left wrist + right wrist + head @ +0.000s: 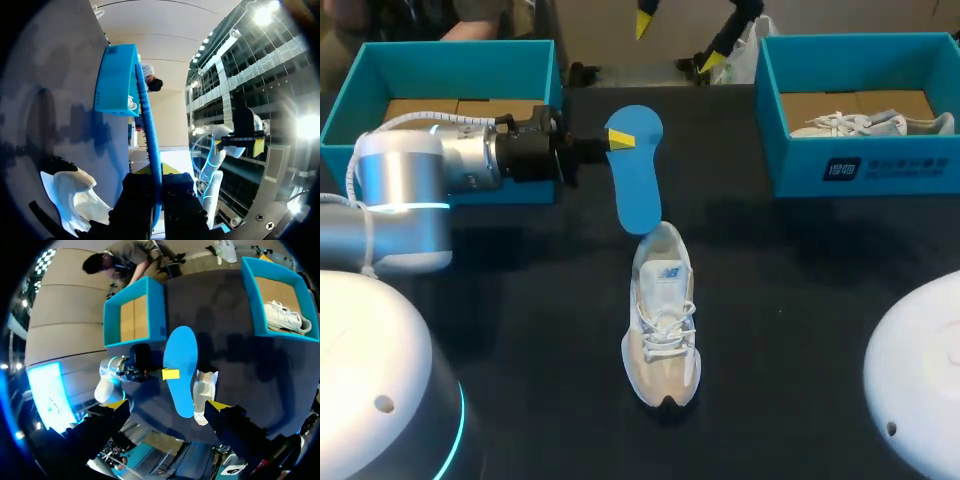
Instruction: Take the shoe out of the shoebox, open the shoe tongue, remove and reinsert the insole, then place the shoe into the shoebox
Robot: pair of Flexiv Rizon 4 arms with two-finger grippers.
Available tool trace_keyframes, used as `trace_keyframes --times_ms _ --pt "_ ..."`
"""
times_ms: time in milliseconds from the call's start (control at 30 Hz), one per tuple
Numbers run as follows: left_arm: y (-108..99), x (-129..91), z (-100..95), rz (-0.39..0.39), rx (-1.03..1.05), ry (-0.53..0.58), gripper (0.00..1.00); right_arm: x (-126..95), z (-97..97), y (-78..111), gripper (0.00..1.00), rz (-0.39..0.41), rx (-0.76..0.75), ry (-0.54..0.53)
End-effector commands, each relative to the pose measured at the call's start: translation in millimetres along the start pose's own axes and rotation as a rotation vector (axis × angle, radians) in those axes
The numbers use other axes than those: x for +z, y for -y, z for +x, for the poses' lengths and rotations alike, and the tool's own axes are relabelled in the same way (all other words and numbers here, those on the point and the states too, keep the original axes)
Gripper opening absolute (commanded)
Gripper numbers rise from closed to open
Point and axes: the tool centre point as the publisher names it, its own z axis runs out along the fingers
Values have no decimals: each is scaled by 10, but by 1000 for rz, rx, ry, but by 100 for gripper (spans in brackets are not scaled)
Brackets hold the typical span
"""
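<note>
Left end effector [618, 139] is closed on the far end of the blue insole [638, 190], whose near end hangs at the heel opening of the shoe [662, 330] standing mid-desk [800, 290]. With a one-end grip, the insole could buckle on the collar and shove the unheld shoe. Right end effector [167, 404] hovers wide open and empty.

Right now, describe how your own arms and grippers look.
Left arm: silver-white rounded links, a white cable looped alongside, a glowing blue ring low down. Left gripper: black body, yellow tips. Right arm: only a white rounded housing shows. Right gripper: black fingers, yellow tips.
</note>
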Motion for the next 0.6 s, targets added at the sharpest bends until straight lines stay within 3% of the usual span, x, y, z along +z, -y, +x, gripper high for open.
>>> trace_keyframes --times_ms 33,200,600 --pt "-8 -3 2 1 0 2 0 85 111 99 100 -36 2 368" --pt "-8 -3 2 1 0 2 0 208 172 108 100 -28 34 413" --pt "-8 -3 2 1 0 2 0 520 263 223 100 -93 37 433"
